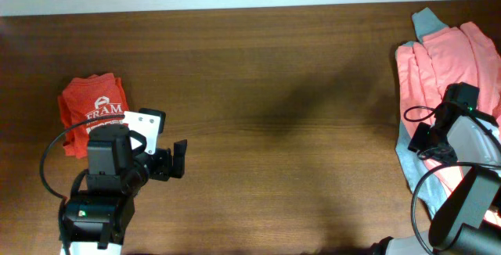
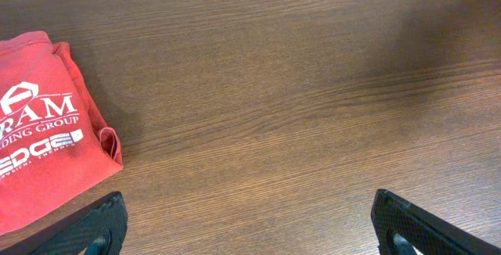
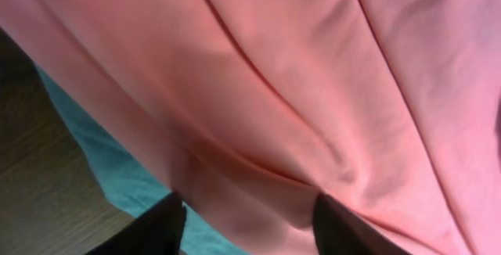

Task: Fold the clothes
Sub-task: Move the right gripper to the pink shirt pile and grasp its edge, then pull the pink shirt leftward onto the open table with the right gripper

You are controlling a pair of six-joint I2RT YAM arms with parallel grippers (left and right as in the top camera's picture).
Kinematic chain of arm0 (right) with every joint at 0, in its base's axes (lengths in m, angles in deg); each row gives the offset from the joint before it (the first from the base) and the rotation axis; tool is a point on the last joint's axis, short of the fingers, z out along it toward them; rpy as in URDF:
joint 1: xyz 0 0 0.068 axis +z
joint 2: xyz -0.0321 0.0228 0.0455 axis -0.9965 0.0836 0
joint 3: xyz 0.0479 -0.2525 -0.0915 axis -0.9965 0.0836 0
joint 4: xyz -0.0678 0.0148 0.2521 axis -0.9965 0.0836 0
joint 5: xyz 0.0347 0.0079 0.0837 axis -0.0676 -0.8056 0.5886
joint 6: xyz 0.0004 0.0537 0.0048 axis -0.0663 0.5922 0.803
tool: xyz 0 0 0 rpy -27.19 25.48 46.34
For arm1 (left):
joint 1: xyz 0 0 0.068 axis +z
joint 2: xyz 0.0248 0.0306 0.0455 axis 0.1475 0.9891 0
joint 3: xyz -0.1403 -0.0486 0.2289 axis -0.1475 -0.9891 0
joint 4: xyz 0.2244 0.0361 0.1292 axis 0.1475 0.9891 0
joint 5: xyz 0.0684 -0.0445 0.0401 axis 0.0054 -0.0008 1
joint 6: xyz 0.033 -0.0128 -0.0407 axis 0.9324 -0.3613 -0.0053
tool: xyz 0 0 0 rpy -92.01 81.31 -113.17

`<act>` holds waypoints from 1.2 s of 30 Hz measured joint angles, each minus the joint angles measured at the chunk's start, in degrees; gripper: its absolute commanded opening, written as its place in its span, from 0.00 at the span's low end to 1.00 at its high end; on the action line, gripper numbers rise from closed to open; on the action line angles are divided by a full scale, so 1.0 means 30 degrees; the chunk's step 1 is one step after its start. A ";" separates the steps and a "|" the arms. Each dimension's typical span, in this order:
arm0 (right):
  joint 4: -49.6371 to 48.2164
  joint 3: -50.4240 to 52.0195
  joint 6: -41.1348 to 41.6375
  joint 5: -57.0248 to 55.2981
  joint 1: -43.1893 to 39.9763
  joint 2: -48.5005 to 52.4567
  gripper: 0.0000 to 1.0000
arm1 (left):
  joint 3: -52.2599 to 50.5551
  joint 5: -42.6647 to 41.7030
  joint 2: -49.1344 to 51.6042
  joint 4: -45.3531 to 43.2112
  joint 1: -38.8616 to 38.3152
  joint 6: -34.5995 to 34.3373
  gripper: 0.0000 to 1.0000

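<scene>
Salmon-pink top [image 1: 450, 52] lies 12-to-6 at the table's [image 1: 274, 91] 3 o'clock edge, directly beneath the spread right gripper [image 3: 250, 225]; the left gripper [image 2: 250, 228], also spread, sits well apart.

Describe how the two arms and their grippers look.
Both arms are black and boxy. The left arm carries a white block by the black left gripper, with a black cable looping beside it. The right arm has a grey section, looping black cables and dark fingers.
</scene>
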 measured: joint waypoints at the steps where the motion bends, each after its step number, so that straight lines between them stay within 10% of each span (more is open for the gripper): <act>1: 0.0000 0.0000 -0.0007 -0.0044 0.0000 0.0000 0.61 | 0.0000 0.0000 0.0000 0.0000 0.0000 0.0000 0.99; 16: -0.0007 0.0000 -0.0452 -0.0605 0.0000 0.0488 0.59 | 0.0000 0.0000 0.0000 0.0000 0.0000 0.0000 0.99; 23: 0.0000 0.0000 -0.0430 -0.0670 0.0000 0.0750 0.04 | 0.0000 0.0000 0.0000 0.0000 0.0000 0.0000 0.99; 36: 0.4619 -0.4845 -0.0495 0.2361 0.3534 0.0226 0.04 | 0.0000 -0.0007 0.0000 -0.0015 0.0000 0.0000 0.99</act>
